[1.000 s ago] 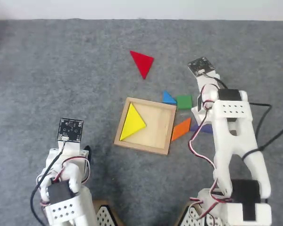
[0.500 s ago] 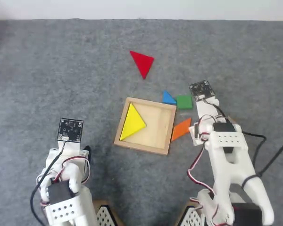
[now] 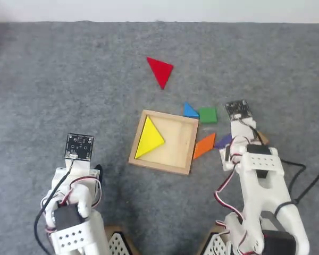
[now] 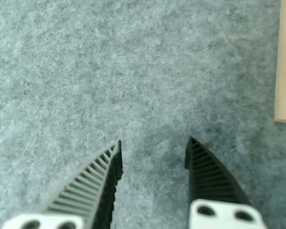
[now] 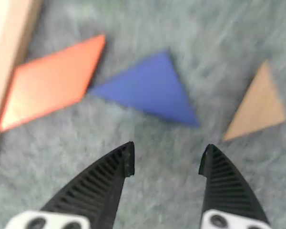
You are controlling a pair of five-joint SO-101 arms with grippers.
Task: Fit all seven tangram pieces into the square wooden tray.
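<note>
Pointing toward tray (image 3: 176, 147): red triangle (image 3: 160, 70)

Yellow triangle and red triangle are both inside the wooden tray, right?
No. The yellow triangle is inside the wooden tray, but the red triangle lies outside it on the grey carpet, as the high view shows.

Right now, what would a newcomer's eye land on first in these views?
The yellow triangle lying alone in the square wooden tray at the table's middle stands out first, with the red triangle off by itself, farther from the arms. Next come the right arm's jaws, open just short of the dark blue triangle, which lies between the orange parallelogram and a tan triangle.
</note>
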